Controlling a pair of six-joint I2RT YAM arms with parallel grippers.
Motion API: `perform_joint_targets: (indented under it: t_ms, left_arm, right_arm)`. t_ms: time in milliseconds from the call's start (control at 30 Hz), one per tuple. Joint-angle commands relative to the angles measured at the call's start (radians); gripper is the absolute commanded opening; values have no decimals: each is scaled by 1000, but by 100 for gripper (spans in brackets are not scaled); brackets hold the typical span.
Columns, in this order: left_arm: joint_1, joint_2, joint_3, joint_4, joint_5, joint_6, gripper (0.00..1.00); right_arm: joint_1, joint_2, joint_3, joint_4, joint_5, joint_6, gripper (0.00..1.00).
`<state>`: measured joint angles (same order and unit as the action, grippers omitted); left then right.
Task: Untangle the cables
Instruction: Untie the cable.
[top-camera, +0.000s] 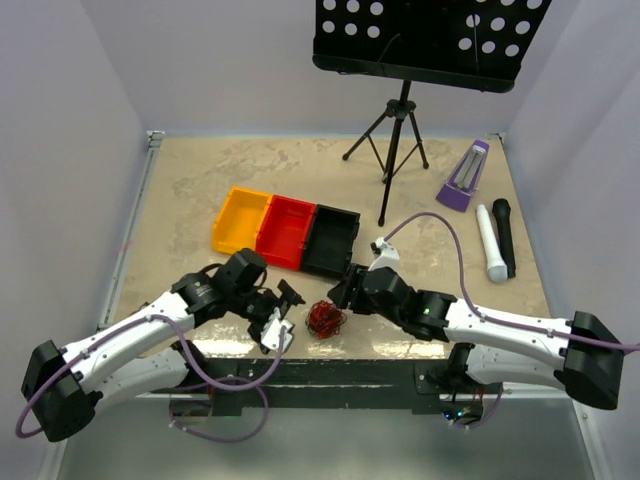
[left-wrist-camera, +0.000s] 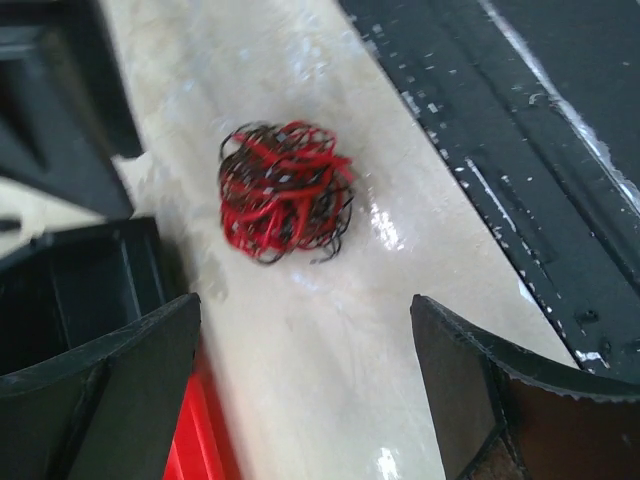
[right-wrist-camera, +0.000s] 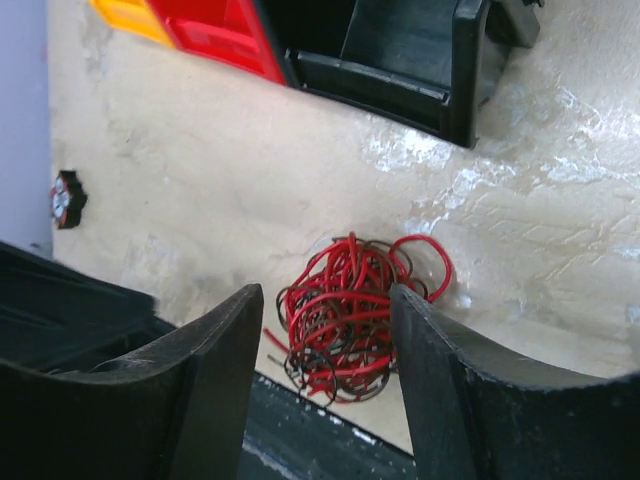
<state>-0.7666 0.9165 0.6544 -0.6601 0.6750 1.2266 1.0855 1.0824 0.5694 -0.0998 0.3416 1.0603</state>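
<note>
The cables (top-camera: 324, 319) lie as one small tangled ball of thin red and dark wires on the table close to its front edge. My left gripper (top-camera: 284, 315) is open and empty just left of the ball. In the left wrist view the ball (left-wrist-camera: 285, 190) lies ahead of the open left gripper (left-wrist-camera: 303, 305), apart from it. My right gripper (top-camera: 345, 291) is open and empty just right of and behind the ball. In the right wrist view the ball (right-wrist-camera: 350, 315) shows in the gap of the open right gripper (right-wrist-camera: 325, 295), with no wire held.
An orange bin (top-camera: 243, 220), a red bin (top-camera: 287, 230) and a black bin (top-camera: 331, 240) stand in a row behind the grippers. A music stand (top-camera: 400, 110), a purple metronome (top-camera: 463, 175), a white microphone (top-camera: 489, 243) and a black microphone (top-camera: 504, 235) are at the back right.
</note>
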Motion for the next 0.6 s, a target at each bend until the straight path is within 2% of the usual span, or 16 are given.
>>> perform_joint_targets:
  t_ms: [0, 167, 267, 400, 433, 567]
  left_arm:
    - [-62, 62, -9, 91, 63, 172, 89]
    - [-114, 62, -91, 117, 80, 391, 84]
    - [-154, 73, -130, 163, 63, 447, 75]
    - [-180, 165, -86, 162, 51, 438, 48]
    - [-180, 197, -63, 156, 55, 424, 44]
    - [-194, 301, 16, 148, 46, 360, 44]
  right_arm:
    - [-1, -45, -63, -5, -78, 32, 56]
    - [-1, 8, -94, 94, -161, -31, 55]
    - [-1, 60, -83, 140, -173, -65, 55]
    - [-1, 99, -78, 172, -185, -80, 55]
    - [1, 102, -78, 179, -187, -80, 55]
    - [-1, 106, -83, 189, -188, -80, 55]
